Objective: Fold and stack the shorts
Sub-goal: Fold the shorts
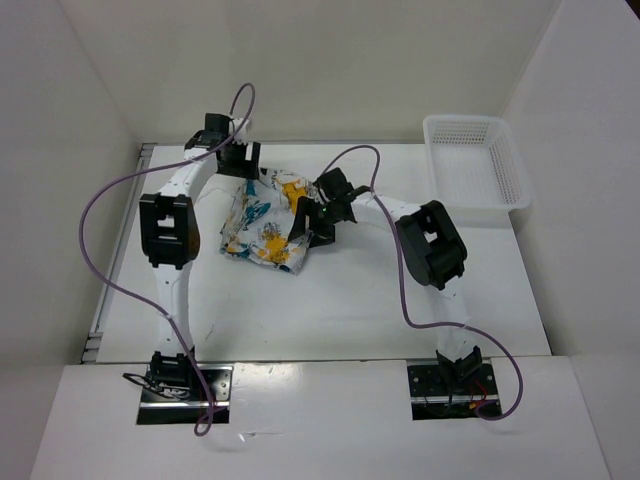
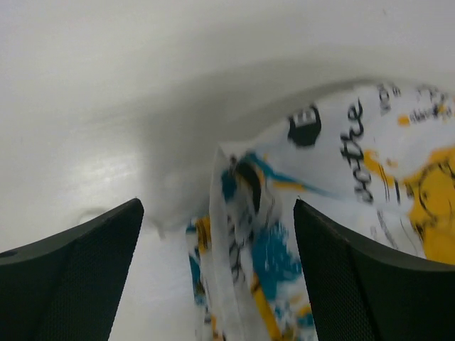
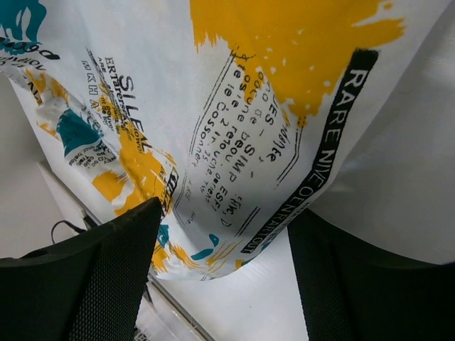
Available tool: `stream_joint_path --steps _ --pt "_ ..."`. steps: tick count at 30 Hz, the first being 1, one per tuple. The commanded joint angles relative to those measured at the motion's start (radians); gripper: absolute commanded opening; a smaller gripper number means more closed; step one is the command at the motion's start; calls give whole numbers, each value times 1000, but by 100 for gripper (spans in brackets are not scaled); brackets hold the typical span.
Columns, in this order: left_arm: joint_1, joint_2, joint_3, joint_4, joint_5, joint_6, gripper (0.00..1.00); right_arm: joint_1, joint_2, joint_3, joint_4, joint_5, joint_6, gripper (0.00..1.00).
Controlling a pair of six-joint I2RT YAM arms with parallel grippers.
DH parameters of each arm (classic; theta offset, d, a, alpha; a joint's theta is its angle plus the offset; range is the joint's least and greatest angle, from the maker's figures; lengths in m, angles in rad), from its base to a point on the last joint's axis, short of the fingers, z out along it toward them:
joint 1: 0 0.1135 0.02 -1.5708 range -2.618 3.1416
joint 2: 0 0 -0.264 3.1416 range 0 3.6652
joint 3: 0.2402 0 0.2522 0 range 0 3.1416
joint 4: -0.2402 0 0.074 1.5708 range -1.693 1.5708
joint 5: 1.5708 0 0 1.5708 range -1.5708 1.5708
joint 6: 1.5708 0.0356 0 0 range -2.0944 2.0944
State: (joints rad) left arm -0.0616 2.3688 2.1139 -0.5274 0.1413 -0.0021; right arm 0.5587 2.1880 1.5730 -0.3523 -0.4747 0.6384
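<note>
The shorts (image 1: pixel 262 222), white with a teal, yellow and black print, lie bunched and partly folded on the table, left of centre towards the back. My left gripper (image 1: pixel 243 172) hovers at their far left corner. In the left wrist view its jaws (image 2: pixel 217 206) stand wide open, with a folded edge of the shorts (image 2: pixel 249 256) loose between the fingers. My right gripper (image 1: pixel 305 225) is at the shorts' right edge. Its fingers (image 3: pixel 227 209) are spread wide with printed fabric (image 3: pixel 234 128) hanging just in front of them, and nothing is pinched.
A white mesh basket (image 1: pixel 470 120) stands at the back right corner of the white table (image 1: pixel 350 300). White walls close in the back and both sides. Purple cables loop over both arms.
</note>
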Motion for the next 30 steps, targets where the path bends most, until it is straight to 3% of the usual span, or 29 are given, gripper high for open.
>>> stream_joint_path --steps 1,9,13,19,21,23,24,26,27,30 --pt "63 -205 -64 -49 168 2 93 7 21 4 26 25 -3 76" --pt "37 -387 -408 -102 248 2 88 38 39 13 26 16 -3 74" --pt "37 -387 -466 -91 323 2 76 47 39 13 26 27 -3 74" --pt "9 -352 -506 -82 271 2 67 56 49 13 26 36 6 68" --pt "9 -329 -506 -82 296 2 58 56 49 13 26 48 6 63" --pt "9 -304 -497 -82 314 2 42 56 49 4 15 82 6 55" --pt "9 -295 -497 -82 323 2 34 56 49 4 4 94 6 44" --pt "22 -281 -485 -82 323 2 17 56 36 -19 -7 142 -16 33" --pt "38 -281 -474 -82 314 2 3 56 18 -36 -7 151 -25 25" --pt "71 -281 -474 -69 252 2 0 47 -23 -83 -7 160 -45 17"
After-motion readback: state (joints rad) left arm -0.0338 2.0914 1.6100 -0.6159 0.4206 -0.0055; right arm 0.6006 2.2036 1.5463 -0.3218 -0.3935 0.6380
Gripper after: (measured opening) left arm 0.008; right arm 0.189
